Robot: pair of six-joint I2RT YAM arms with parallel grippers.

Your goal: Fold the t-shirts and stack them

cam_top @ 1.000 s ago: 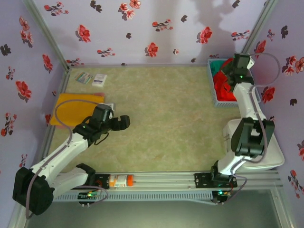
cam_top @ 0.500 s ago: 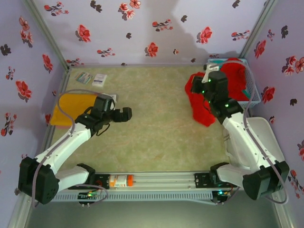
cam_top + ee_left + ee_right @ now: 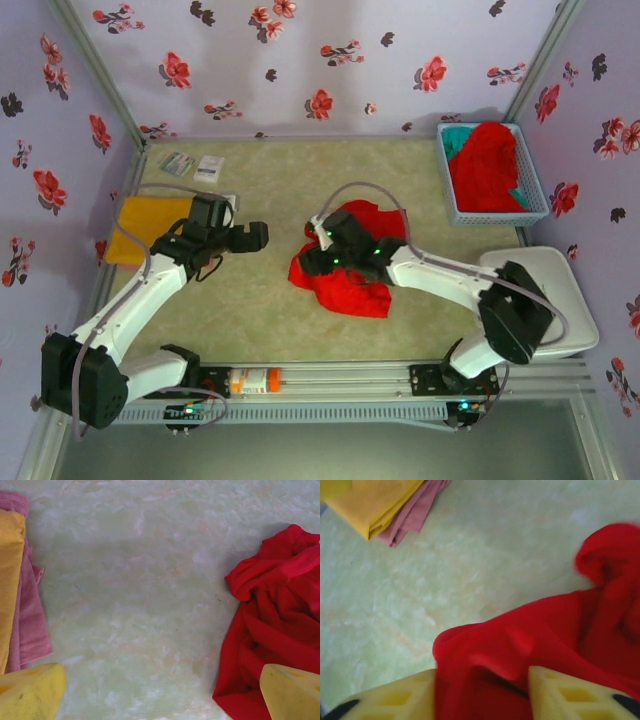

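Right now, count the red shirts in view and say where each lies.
2. One red shirt lies crumpled mid-table at the right gripper; another heaps in the blue basket. More may hide beneath it.

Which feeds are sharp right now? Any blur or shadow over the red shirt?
Right wrist: the red t-shirt smears at its right edge, motion blur. Left wrist: table sharp, near fingers soft. Top external: even light, faint shadows on the back wall, no glare.

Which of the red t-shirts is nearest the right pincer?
The crumpled red t-shirt at mid-table: its cloth sits between the fingers of the right pincer. The other red t-shirt is heaped in the blue basket at far right.
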